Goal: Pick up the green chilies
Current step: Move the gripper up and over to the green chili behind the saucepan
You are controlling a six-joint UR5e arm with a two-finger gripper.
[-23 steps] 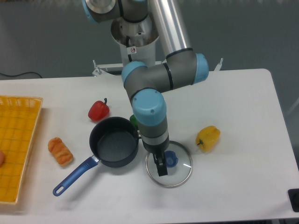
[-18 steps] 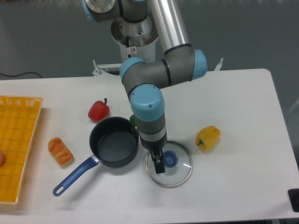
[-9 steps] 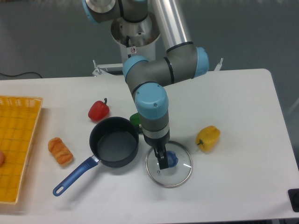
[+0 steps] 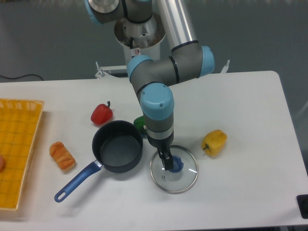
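The green chilies (image 4: pixel 139 123) show only as a small green patch behind the pot's right rim, mostly hidden by my arm. My gripper (image 4: pixel 167 162) hangs to their lower right, over the glass lid (image 4: pixel 173 172), right by the lid's blue knob (image 4: pixel 176 164). The fingers look close together with nothing seen between them, but their exact state is unclear from this angle.
A dark pot (image 4: pixel 116 146) with a blue handle sits left of the gripper. A red pepper (image 4: pixel 101 113) lies behind the pot, a yellow pepper (image 4: pixel 214 142) to the right. A bread piece (image 4: pixel 62 156) and a yellow basket (image 4: pixel 17 149) are at the left.
My arm has shifted slightly back, and a little more of the green chilies shows. The gripper has come down a little and moved toward the lid's blue knob.
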